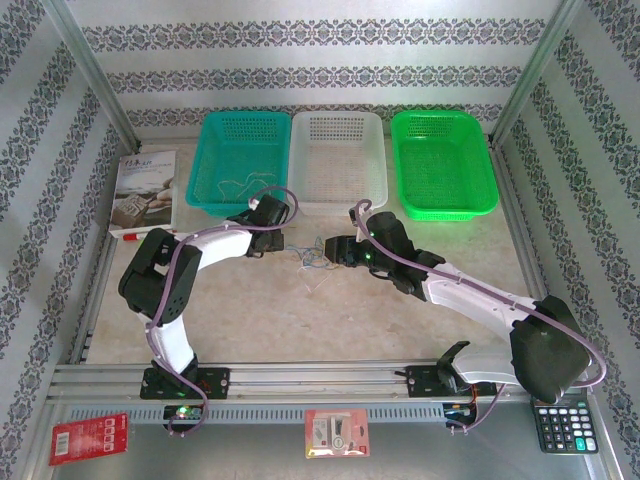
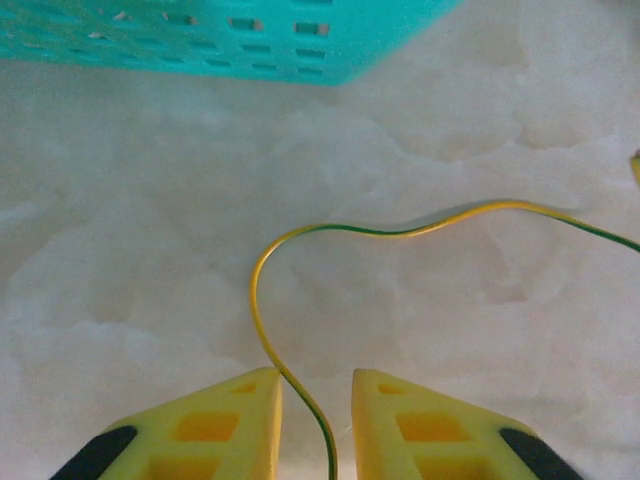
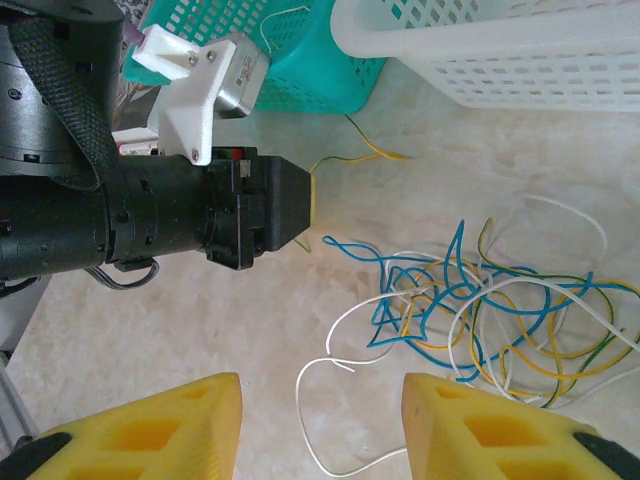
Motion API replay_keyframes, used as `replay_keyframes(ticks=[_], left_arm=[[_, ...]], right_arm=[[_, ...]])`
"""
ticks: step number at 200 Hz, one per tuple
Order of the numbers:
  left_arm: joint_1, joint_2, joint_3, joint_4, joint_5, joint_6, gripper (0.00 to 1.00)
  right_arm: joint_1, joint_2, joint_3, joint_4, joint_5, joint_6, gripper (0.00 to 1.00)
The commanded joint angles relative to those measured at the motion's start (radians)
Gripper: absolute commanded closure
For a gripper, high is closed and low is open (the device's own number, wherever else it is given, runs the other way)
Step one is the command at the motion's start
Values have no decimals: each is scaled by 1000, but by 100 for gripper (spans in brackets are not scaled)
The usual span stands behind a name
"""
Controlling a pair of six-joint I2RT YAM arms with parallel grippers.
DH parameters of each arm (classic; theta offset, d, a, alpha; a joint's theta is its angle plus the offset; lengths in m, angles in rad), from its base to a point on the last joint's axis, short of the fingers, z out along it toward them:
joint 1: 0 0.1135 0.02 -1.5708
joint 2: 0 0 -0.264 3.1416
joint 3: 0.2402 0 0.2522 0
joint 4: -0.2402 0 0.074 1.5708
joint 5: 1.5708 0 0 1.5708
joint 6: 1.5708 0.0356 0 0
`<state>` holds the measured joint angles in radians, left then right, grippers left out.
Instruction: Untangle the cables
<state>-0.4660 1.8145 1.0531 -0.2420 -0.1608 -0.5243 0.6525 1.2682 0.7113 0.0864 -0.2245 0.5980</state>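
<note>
Left hand (image 2: 315, 380), parted, straddles a thin yellow-green wire (image 2: 360, 231); right hand (image 3: 320, 385), spread empty, hovers by tangled blue, white, yellow wires (image 3: 450, 300) in the middle of the desk (image 1: 300, 320).

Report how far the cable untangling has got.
Done: one pale wire lies in the teal basket. In hand: a yellow-green wire runs through the left claw, not yet pinched; the right claw hangs open above the tangle. Left: its blue, white and yellow wires are knotted together on the table.
</note>
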Motion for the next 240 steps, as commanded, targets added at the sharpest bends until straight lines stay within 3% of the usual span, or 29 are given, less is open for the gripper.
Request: replay_keyframes(ticks=[1,47,154,240], left_arm=[[-15,40,15,-23,-17,14,81],[-17,-34,-26,-42,-14,31,100],[-19,-532,-74,-228,170,48,100],[-28,-647,-91,-203,276,-66,100]], right_arm=[[1,-22,-9,18,8,-14,53],[-1,-38,-6,16,11,-12,53],[1,12,41,47,-45,-27,53],[96,101,136,184,-52,-25,39]])
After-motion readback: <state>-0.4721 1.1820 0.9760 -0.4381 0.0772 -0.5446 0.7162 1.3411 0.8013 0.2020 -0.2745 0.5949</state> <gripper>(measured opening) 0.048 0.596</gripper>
